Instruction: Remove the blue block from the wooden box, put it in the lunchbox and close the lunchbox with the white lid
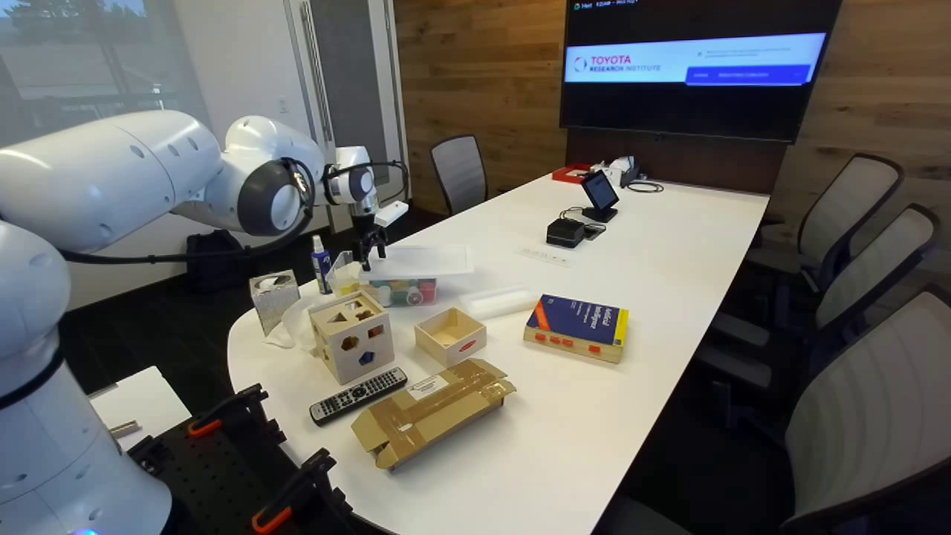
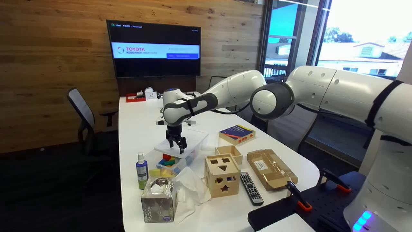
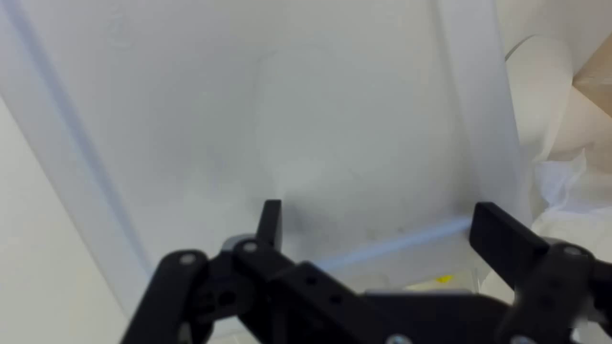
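Observation:
The lunchbox (image 1: 425, 299) is a clear plastic box holding several coloured blocks; it also shows in an exterior view (image 2: 180, 166). The white lid (image 1: 435, 260) lies over it, shifted so that one end stays uncovered (image 2: 190, 139). My gripper (image 1: 374, 260) is open and empty just above the lid, near its edge at the uncovered end (image 2: 176, 148). In the wrist view the lid (image 3: 334, 119) fills the space beyond my spread fingertips (image 3: 377, 210). The wooden box (image 1: 364, 342) (image 2: 222, 173) stands upright beside the lunchbox. Blue shows through its holes, perhaps the blue block inside; its shape is hidden.
A tissue box (image 2: 158, 206), loose tissue (image 2: 190, 187) and a spray bottle (image 2: 142, 172) stand near the lunchbox. A shallow wooden tray (image 1: 427, 348), a remote (image 1: 358, 396), flattened cardboard (image 1: 438, 409) and a blue-and-yellow book (image 1: 576, 323) lie around the wooden box.

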You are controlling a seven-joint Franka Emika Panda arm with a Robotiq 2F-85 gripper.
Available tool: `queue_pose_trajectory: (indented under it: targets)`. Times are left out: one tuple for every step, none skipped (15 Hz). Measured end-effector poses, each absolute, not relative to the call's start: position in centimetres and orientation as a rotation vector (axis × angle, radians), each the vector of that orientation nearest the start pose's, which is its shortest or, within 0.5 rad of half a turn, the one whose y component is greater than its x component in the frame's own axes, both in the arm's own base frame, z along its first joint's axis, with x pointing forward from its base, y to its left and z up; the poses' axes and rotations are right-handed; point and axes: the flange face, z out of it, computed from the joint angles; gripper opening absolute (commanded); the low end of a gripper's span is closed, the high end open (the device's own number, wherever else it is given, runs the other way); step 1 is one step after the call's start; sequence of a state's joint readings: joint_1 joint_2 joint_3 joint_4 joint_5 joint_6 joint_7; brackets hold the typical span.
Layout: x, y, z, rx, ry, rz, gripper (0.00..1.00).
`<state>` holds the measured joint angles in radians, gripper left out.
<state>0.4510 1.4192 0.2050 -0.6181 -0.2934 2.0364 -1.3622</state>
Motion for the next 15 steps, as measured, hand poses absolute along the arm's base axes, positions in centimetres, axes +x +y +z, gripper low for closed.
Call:
queue_pose_trajectory:
  targets:
    - [68.8,39.8,9.8,1.687,2.588,-0.019,1.0]
    - [68.6,39.9,9.6,1.681,2.609,-0.022,1.0]
    - [68.4,40.0,9.4,1.673,2.629,-0.022,1.0]
    - [68.3,40.2,9.3,1.671,2.647,-0.017,1.0]
    - [68.2,40.3,9.3,1.663,2.663,-0.011,1.0]
    - [68.2,40.4,9.3,1.664,2.675,-0.008,1.0]
    - [68.1,40.5,9.3,1.661,2.692,-0.004,1.0]
    - [68.0,40.6,9.3,1.661,2.706,-0.001,1.0]
    - [67.9,40.8,9.4,1.66,2.721,-0.001,1.0]
    - [67.8,40.9,9.4,1.662,2.731,0.0,1.0]
    - [67.7,41.1,9.4,1.659,2.747,-0.001,1.0]
    - [67.6,41.2,9.4,1.663,2.757,0.003,1.0]
    - [67.5,41.3,9.4,1.667,2.765,0.009,1.0]
    - [67.4,41.4,9.4,1.664,2.778,0.016,1.0]
    - [67.3,41.5,9.4,1.666,2.788,0.022,1.0]
